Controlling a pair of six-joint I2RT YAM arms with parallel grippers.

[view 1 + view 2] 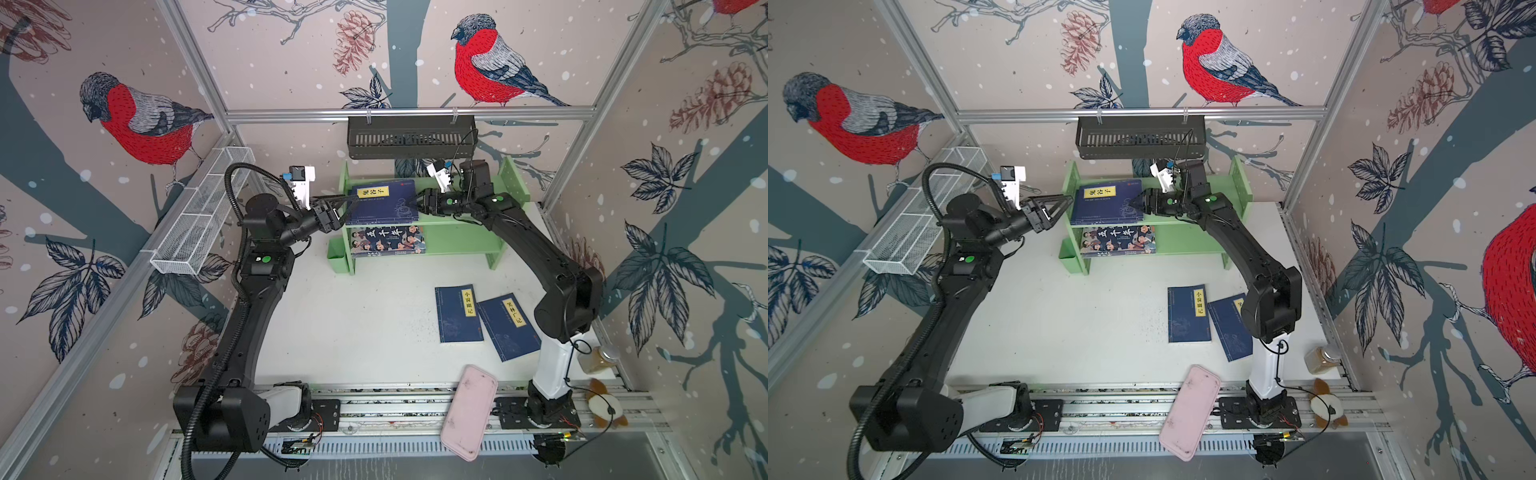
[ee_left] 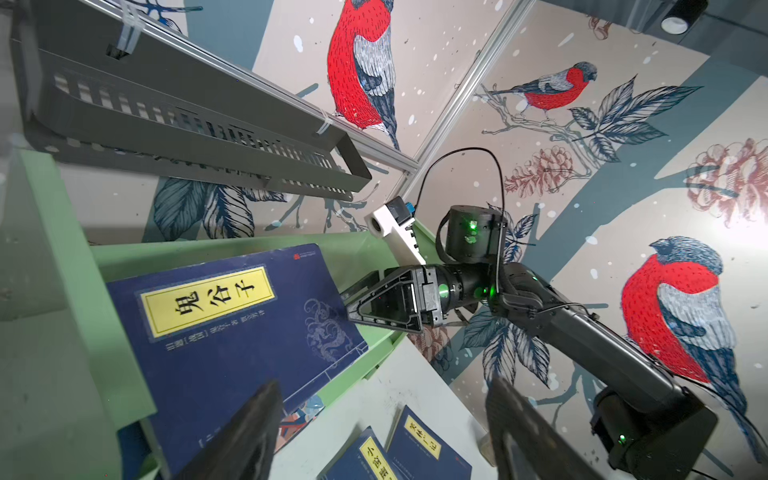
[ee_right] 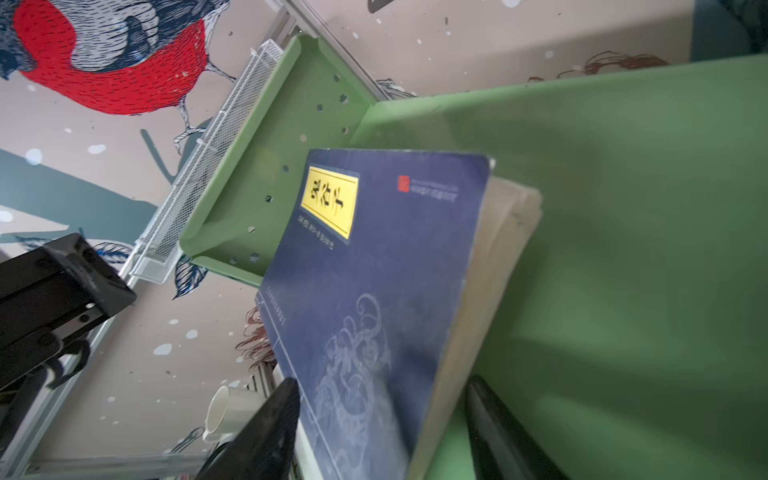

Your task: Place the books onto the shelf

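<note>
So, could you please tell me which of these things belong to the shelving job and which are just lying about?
Part of the job: green shelf; navy book on its top tier; cartoon-cover book on its lower tier; left loose navy book; right loose navy book.
Just lying about: pink case; black slotted basket; white wire-mesh basket; jar; plush toy.

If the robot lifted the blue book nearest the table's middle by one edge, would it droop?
Probably a little: the book looks like a thin paperback, so likely light and bendy. It lies flat, leaving little edge to grab. It lies right beside the other book, so pushing may drag that along.
</note>
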